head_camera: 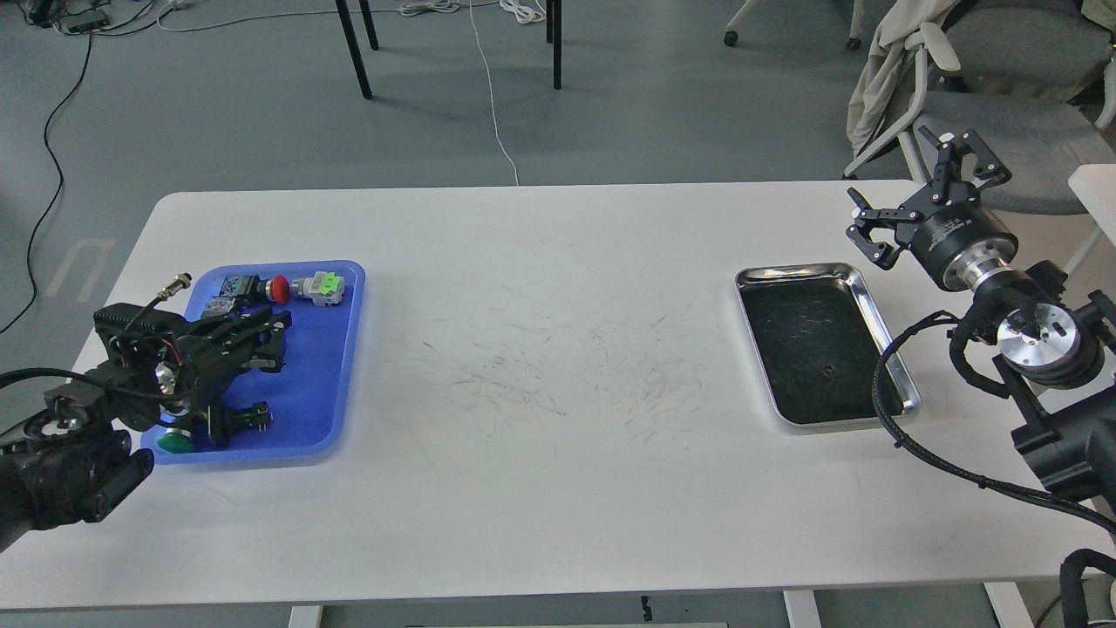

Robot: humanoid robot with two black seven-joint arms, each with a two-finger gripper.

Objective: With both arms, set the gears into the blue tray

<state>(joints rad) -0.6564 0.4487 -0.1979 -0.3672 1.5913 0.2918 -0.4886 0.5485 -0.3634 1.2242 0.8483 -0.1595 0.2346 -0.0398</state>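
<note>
While the left fingers [277,336] blur over the blue tray [327,410], right fingers [907,187] spread.

Even, bright light from overhead; the white table [558,262] shows only soft shadows under its near edge, the steel tray [894,366] rim glints, and focus stays sharp throughout.

Two trays sit on the table [540,488]: one blue tray [336,349] and one steel tray [881,323]. No gear shows in the steel tray. Two push-buttons show, one red [279,288], one green [176,442], and one connector [321,287], all near the left end effector [275,336].
</note>
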